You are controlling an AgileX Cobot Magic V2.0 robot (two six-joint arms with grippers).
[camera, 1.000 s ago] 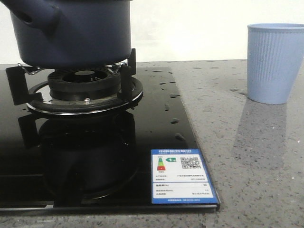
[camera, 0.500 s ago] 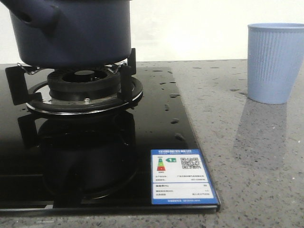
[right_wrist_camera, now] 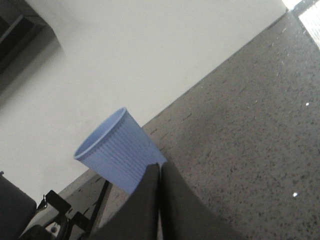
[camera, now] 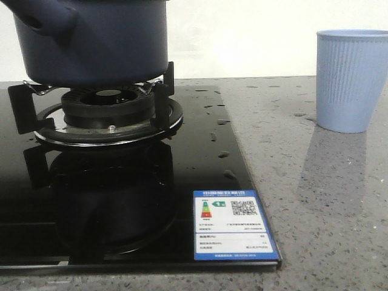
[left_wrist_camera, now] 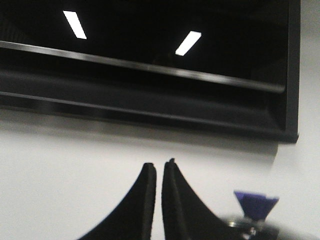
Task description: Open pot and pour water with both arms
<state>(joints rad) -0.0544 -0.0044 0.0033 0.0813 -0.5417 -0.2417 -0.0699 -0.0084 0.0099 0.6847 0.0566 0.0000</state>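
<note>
The dark navy pot (camera: 103,42) sits on the pan support of a gas burner (camera: 109,106) at the far left, its stubby hollow handle (camera: 51,18) pointing left. Its top is cut off by the frame, so no lid shows. Neither arm appears in the front view. My left gripper (left_wrist_camera: 159,164) is shut with only a hairline gap and nothing in it, facing a white wall. My right gripper (right_wrist_camera: 160,165) is shut and empty, held above the counter with the pale blue ribbed cup (right_wrist_camera: 117,152) just beyond its tips.
The cup (camera: 350,79) stands upright at the far right on the speckled grey counter (camera: 321,200). The glossy black stove glass (camera: 200,151) carries water droplets and an energy label (camera: 233,224). A dark hood (left_wrist_camera: 150,75) hangs on the wall.
</note>
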